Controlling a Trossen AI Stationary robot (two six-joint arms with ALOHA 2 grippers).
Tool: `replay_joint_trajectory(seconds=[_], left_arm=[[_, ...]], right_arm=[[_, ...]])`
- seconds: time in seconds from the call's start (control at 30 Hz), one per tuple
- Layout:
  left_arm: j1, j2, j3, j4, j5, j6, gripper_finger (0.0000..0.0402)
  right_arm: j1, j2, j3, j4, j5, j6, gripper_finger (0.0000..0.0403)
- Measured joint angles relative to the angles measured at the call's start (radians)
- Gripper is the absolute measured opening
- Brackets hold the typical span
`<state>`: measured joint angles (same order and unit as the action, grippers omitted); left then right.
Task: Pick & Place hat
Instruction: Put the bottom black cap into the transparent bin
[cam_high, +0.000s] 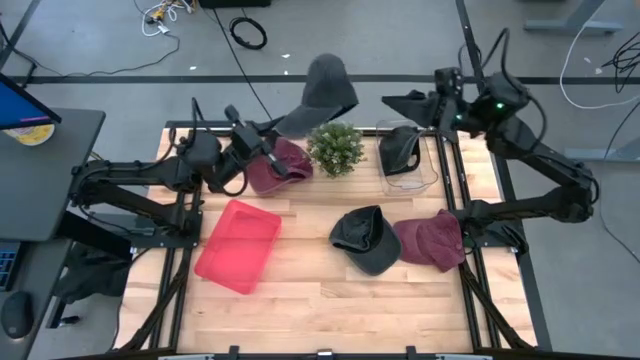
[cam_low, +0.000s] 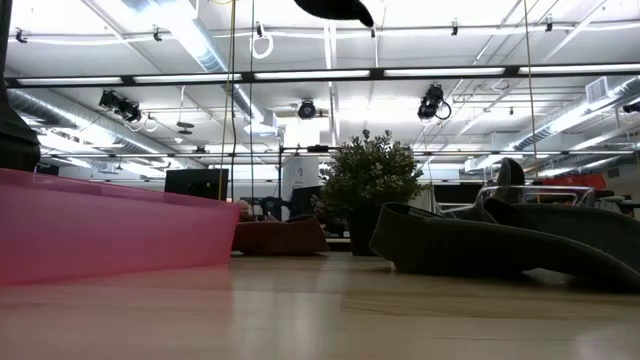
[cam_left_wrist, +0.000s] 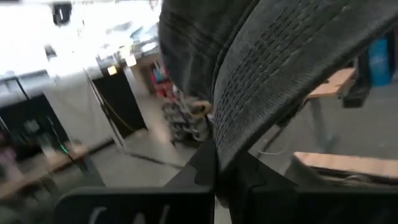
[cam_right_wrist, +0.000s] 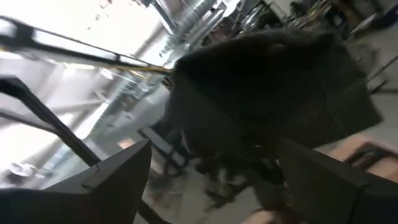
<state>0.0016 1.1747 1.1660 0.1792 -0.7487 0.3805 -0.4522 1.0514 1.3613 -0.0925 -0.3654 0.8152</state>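
Left gripper (cam_high: 272, 130): raised at the far side of the table, fingers clamped on the brim of a grey cap (cam_high: 322, 92); in the left wrist view the brim (cam_left_wrist: 292, 74) runs down into the pinch between the two dark fingers.
Grey cap: held in the air, its crown hanging past the table's far edge, just beyond the potted plant (cam_high: 335, 148); only its underside (cam_low: 335, 9) shows at the top of the low view.
Right gripper (cam_high: 412, 103): at the far right of the table, above the clear bin (cam_high: 432, 172); its fingers (cam_right_wrist: 112, 180) stand wide apart in the right wrist view, with a dark cap (cam_right_wrist: 267, 99) ahead of them, not gripped.
Clear bin: on the far right of the table, holding a black cap (cam_high: 398, 148).
Maroon cap, far (cam_high: 278, 166): lies on the table just left of the potted plant, under the left arm.
Black cap, near (cam_high: 364, 238): on the wood in the middle right, touching a second maroon cap (cam_high: 432, 240) on its right.
Red tray (cam_high: 238, 245): on the table's left half, tilted askew, close to the far maroon cap.
Table (cam_high: 320, 300): light wood planks in a black frame.
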Motion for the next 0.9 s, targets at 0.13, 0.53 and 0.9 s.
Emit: replay_joint_trajectory(seconds=[0.13, 0.53, 0.9], left_arm=[[0.017, 0.0, 0.0, -0.121, 0.001, -0.286, 0.0012], [0.115, 0.037, 0.0, -0.235, 0.134, -0.895, 0.0012], [0.125, 0.109, -0.001, -0.367, 0.187, -0.971, 0.0012]], right_arm=[[0.011, -0.043, 0.0, -0.104, 0.054, -0.153, 0.0335], [0.184, 0.026, 0.0, -0.24, 0.328, -0.353, 0.0303], [0.299, 0.141, 0.0, -0.12, 0.391, -0.475, 0.0288]])
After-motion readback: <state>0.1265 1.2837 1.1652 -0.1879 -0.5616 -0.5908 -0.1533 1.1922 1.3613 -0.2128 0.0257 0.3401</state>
